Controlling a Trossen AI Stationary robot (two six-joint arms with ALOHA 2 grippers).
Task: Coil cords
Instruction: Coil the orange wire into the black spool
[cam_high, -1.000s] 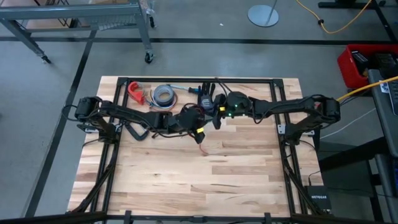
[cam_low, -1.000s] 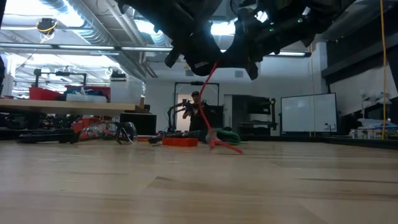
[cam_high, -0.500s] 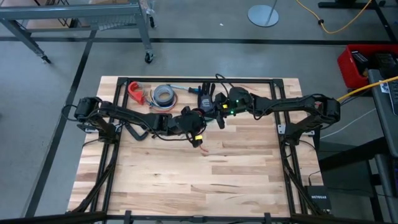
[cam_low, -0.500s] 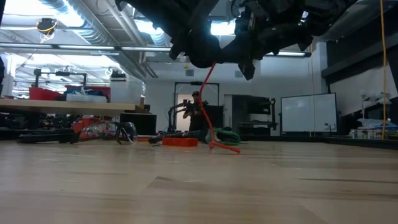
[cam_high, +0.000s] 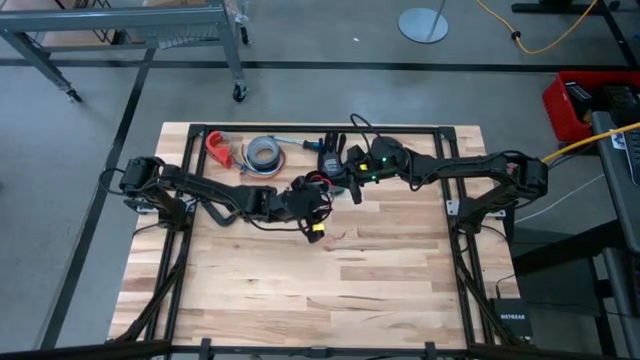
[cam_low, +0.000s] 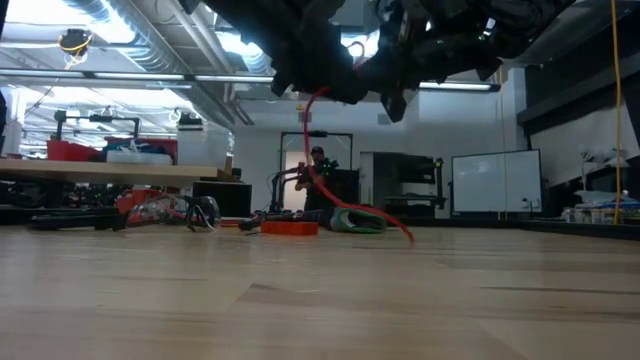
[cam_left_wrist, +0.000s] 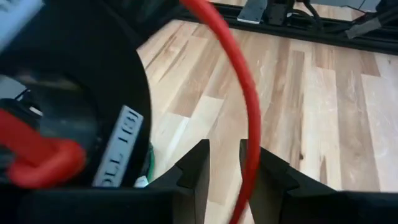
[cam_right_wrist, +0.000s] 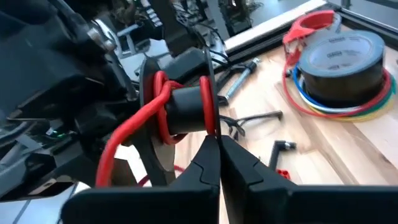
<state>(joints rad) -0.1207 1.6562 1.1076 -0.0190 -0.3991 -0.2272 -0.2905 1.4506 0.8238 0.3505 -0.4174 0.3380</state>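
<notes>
Overhead, both arms are seen meeting above the far middle of the desk (cam_high: 300, 290). The left end effector (cam_high: 316, 228) is held well above the desk, its yellow-marked tip turned toward the near side, and in its own wrist view its two dark fingers (cam_left_wrist: 193, 171) stand slightly apart, with the red cord (cam_left_wrist: 245, 93) running past them; whether the cord is touched by either finger cannot be told. The right end effector (cam_right_wrist: 219, 155) is pressed together, its tips lying just under a black spool (cam_right_wrist: 183, 106) on which several turns of the red cord are wound. From the spool a length of the same cord is seen in the low view dropping to the wood and trailing off along it (cam_low: 345, 205). Beyond the right end effector lie a grey tape roll (cam_right_wrist: 342, 62) ringed by thin coloured loops, and some small metal tools (cam_right_wrist: 239, 78) on the desk. A dark glove (cam_high: 330, 152) appears to lie just beside the right end effector, though it is partly covered.
</notes>
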